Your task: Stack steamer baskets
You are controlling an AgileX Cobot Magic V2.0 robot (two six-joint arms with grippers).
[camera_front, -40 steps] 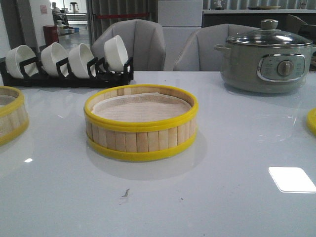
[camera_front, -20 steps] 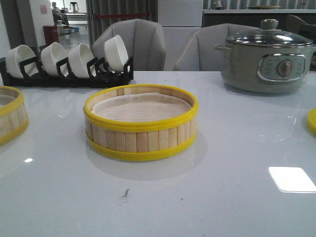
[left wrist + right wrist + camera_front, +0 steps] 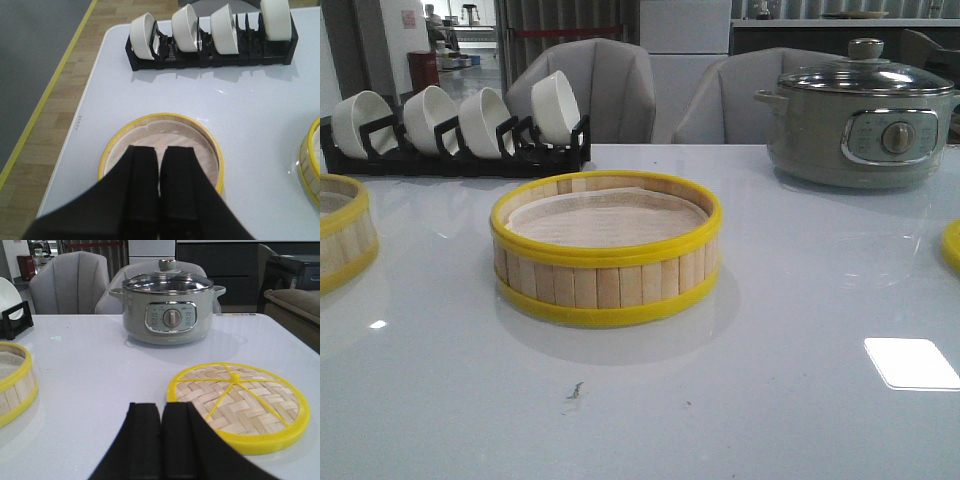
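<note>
Front view is showing one steamer basket [image 3: 606, 248] sitting mid-frame on the desk [image 3: 770, 400], a second basket [image 3: 340, 240] peeking at the left edge. Left wrist view is showing the left claw [image 3: 160, 187] clenched, hanging over that second basket. Right wrist view is showing the right claw [image 3: 161, 440] clenched, empty, beside the woven lid [image 3: 238, 405].

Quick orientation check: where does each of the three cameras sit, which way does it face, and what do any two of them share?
Front view: low, facing forward over the white table at the central bamboo-slat steamer basket with yellow rims; no robot parts show.
Left wrist view: above the left-hand steamer basket, its shut left tool showing.
Right wrist view: low, facing the grey-green electric pot and woven yellow-rimmed lid, its shut right tool showing.
Front and right wrist views share the pot.
</note>
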